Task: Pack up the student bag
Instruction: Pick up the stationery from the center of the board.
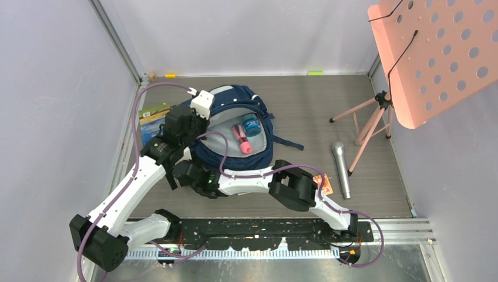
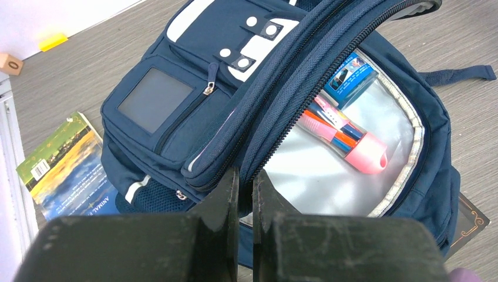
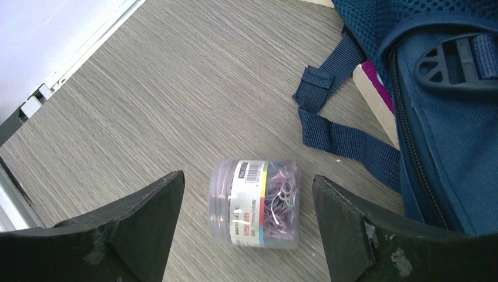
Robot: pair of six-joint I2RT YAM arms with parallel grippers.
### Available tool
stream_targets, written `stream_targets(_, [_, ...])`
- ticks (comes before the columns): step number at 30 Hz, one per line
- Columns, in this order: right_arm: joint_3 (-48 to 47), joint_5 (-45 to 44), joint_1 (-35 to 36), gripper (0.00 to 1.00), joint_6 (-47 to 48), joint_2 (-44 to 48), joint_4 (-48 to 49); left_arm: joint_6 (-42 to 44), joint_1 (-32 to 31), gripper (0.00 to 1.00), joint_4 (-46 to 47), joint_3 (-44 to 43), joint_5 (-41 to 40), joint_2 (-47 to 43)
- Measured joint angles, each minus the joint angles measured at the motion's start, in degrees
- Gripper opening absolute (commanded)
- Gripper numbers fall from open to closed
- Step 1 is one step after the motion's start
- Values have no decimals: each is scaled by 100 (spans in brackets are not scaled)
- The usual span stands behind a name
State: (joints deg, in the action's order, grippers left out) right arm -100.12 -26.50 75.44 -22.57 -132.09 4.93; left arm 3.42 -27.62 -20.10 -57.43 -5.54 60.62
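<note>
Two grippers are shown at a student bag [image 1: 261, 154], which lies on the table [image 1: 329, 111] just ahead of the arms, left of centre, with its main mouth gaping upward. The left gripper [image 2: 245, 176] is clamped tight on the zipped rim of that mouth, with the flap raised off the pale lining. The right gripper [image 3: 248, 179] is spread wide and holds nothing; it hangs directly over a clear jar of coloured paper clips [image 3: 258, 202]. The jar is seen lying on its side on the bare wood, centred between the two fingers, its long axis running roughly from one finger toward the other. The bag's side and a loose strap [image 3: 340, 141] lie just beside it. A straight descent is judged sufficient for the grasp, the right arm being plainly nearer.
</note>
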Motion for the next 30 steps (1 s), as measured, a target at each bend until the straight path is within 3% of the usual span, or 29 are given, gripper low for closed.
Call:
stream_targets(11, [-573, -50, -39, 80, -28, -472, -400, 0, 7, 0, 2, -9, -42, 24])
stream_targets(21, [-726, -92, -39, 49, 0, -629, -754, 0, 4, 0, 4, -11, -42, 42])
stream_targets(25, [-723, -90, -39, 42, 2, -629, -752, 0, 4, 0, 4, -13, -42, 42])
stream_targets(30, [-356, -48, -39, 41, 85, -444, -505, -2, -9, 0, 9, -20, -42, 44])
